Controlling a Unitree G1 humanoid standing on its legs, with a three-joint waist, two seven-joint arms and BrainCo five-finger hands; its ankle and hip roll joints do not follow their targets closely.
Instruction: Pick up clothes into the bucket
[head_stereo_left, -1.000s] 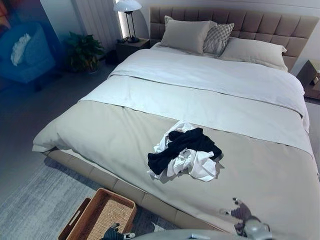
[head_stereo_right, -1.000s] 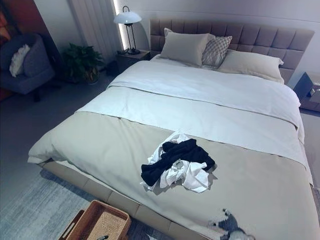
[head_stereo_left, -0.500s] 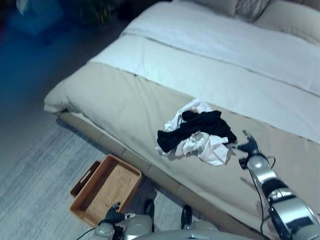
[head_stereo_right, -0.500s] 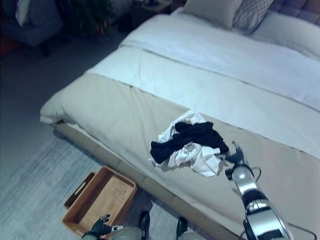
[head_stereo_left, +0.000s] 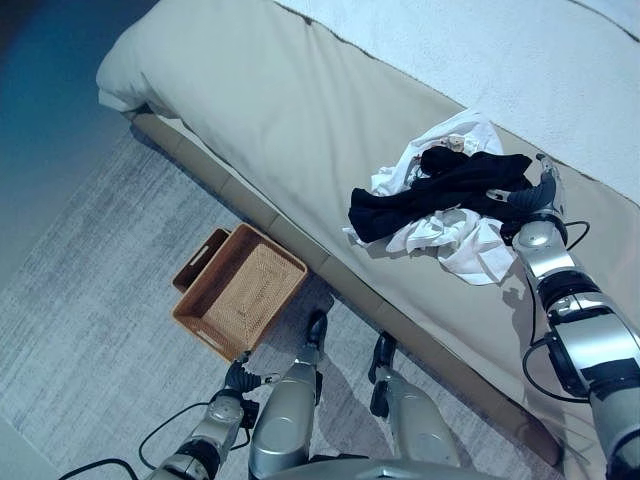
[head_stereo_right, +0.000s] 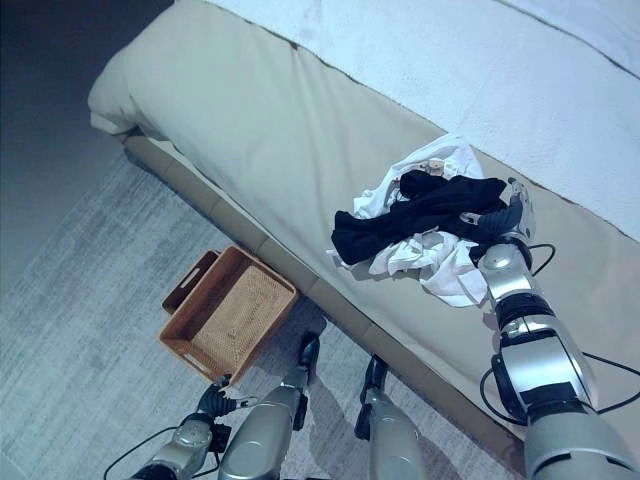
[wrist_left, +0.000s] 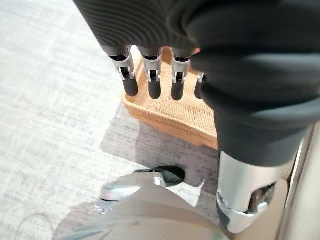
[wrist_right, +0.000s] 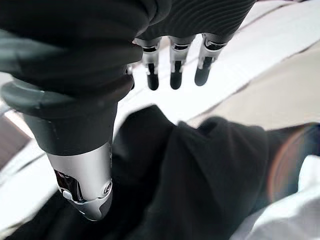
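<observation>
Nearest me, my left hand (head_stereo_left: 238, 378) hangs low over the grey rug (head_stereo_left: 90, 330), just on the near side of the wicker basket (head_stereo_left: 240, 290). In the left wrist view its fingers (wrist_left: 152, 80) hang straight and relaxed, holding nothing, with the basket's woven wall (wrist_left: 172, 112) past their tips. The basket stands on the rug beside the bed (head_stereo_left: 260, 110), close to the bed's base. Up on the beige cover, near the bed's edge above the basket, lies the pile of clothes (head_stereo_left: 445, 195), a black garment (head_stereo_right: 425, 215) tangled over white ones. My right hand (head_stereo_left: 535, 195) is moving at the right end of that pile, touching the black cloth. In the right wrist view its fingers (wrist_right: 175, 70) are straight and spread above the black fabric (wrist_right: 190, 175), not pinching it.
</observation>
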